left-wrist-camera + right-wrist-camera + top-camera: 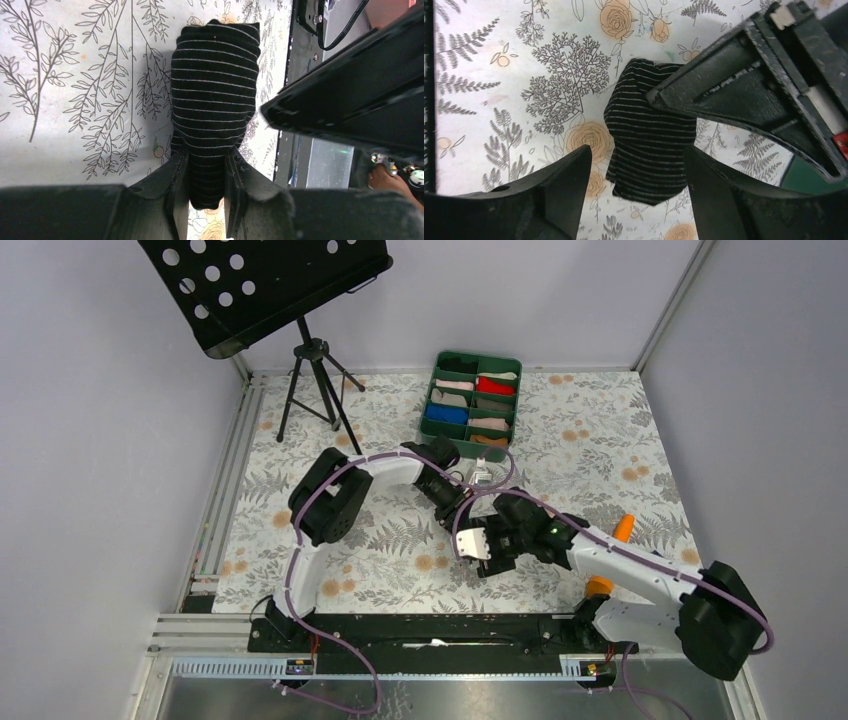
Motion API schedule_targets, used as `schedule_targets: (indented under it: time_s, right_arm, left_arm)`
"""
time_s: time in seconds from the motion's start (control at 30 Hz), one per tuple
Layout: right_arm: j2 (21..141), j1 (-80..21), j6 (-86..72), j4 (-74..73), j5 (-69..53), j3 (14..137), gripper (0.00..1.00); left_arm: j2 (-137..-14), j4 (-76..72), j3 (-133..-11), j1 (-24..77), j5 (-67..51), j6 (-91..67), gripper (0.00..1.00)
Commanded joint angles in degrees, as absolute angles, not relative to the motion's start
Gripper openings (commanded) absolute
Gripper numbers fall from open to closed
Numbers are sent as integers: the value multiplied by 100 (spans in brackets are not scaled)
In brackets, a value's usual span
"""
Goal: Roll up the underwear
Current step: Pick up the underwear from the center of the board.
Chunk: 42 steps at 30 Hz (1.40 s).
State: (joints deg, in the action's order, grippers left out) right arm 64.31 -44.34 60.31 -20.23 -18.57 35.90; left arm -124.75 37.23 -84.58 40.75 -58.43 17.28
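Note:
The underwear (215, 95) is a black, thin-striped fabric bundle, rolled up long and lying on the floral table cover. My left gripper (207, 170) is shut on its near end, with the fabric squeezed between both fingers. In the right wrist view the underwear (649, 145) has its lower end between the spread fingers of my right gripper (636, 170), which is open; no contact shows. The left gripper's finger (744, 95) presses on the roll from the upper right. In the top view both grippers meet at mid-table, the left gripper (458, 502) and the right gripper (478, 543), and they hide the garment.
A green compartment tray (430, 405) with several coloured cloth rolls stands behind the grippers. A black music stand (310, 370) is at the back left. An orange object (623, 528) lies under the right arm, sticking out on both sides. A black rail (430, 632) runs along the near edge.

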Motion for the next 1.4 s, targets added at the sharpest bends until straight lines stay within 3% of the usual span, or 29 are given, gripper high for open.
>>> schedule_targets:
  time_s: [0.0, 0.27, 0.4, 0.47, 0.6, 0.7, 0.8, 0.83, 0.87, 0.9, 1.17, 1.37]
  right_arm:
    - [6703, -4672, 6161, -858, -1458, 3332, 75]
    - [7222, -4714, 6719, -300, -1268, 2777, 77]
    - [7535, -4791, 6908, -59, -1167, 2492, 73]
    - [7676, -4803, 6974, 267, -1054, 2423, 63]
    - [7864, -4808, 6916, -247, -1115, 2769, 23]
    - [7854, -4788, 6664, -1011, -1338, 3318, 12]
    - [7781, -4595, 6407, -1796, -1636, 3900, 8]
    - [7762, -4458, 6320, -2035, -1839, 4153, 7]
    - [7755, -4289, 6237, -2257, -1939, 4339, 6]
    - [7766, -4134, 6174, -2517, -2111, 4530, 6]
    - [7860, -3069, 6315, -3783, -2586, 5995, 5]
    - [9016, -2150, 6736, -3990, -2500, 7699, 4]
  left_arm:
    - [-12830, 4105, -8408, 4079, -5499, 1740, 0]
    - [-13116, 4430, -8699, 3953, -5736, 1742, 1]
    - [-13272, 4648, -8994, 3897, -5772, 1709, 9]
    - [-13269, 4719, -9073, 3865, -5720, 1716, 17]
    - [-13021, 4762, -9135, 3678, -5439, 1679, 32]
    - [-12606, 4764, -9087, 3367, -5184, 1512, 40]
    - [-12095, 4915, -8941, 3120, -4712, 1510, 46]
    - [-11879, 4958, -8817, 3068, -4665, 1604, 76]
    - [-11610, 4957, -8646, 3050, -4646, 1681, 96]
    - [-11343, 4881, -8374, 3027, -4637, 1712, 99]
    - [-9237, 4069, -6733, 2911, -3926, 1218, 99]
    - [-7852, 3716, -5806, 2909, -3476, 1030, 99]
